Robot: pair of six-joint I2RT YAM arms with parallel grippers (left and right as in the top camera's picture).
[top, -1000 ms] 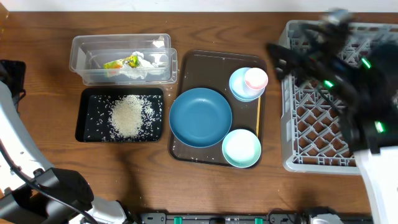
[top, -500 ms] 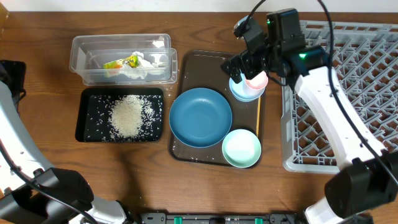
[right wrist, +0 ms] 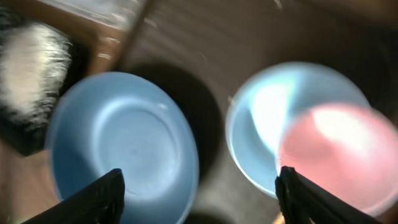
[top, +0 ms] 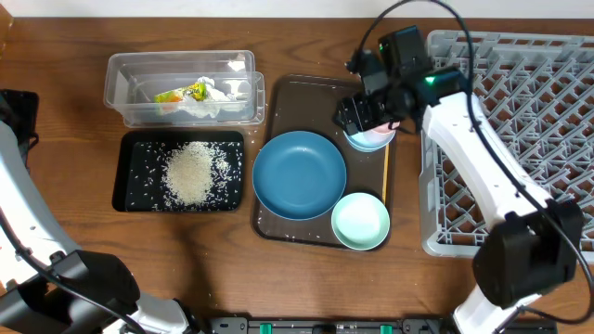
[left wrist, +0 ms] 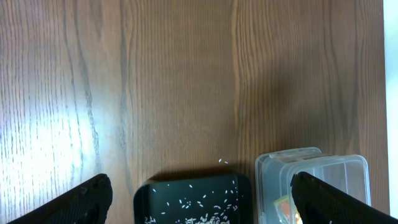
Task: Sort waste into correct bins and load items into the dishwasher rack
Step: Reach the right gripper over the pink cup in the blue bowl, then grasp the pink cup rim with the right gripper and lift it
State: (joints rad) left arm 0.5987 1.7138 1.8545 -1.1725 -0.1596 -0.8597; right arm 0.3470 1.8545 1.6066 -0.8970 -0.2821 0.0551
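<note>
On the brown tray, the pink cup sits inside a pale blue bowl, largely covered by my right gripper. In the right wrist view that gripper hangs open above the gap between the dark-blue plate and the bowl with the cup, holding nothing. The plate, a mint bowl and the wooden stick lie on the tray. Rice lies heaped in the black tray. The wrapper lies in the clear tub. My left gripper is open, high above the bare table left of the black tray.
The grey dishwasher rack stands at the right edge with nothing in it. The brown serving tray lies between it and the two bins. My left arm runs along the table's left edge. Loose grains lie scattered in the black tray.
My right arm has swung left from above the rack to the pale blue bowl with the pink cup and come lower over it. The left arm has not moved.
</note>
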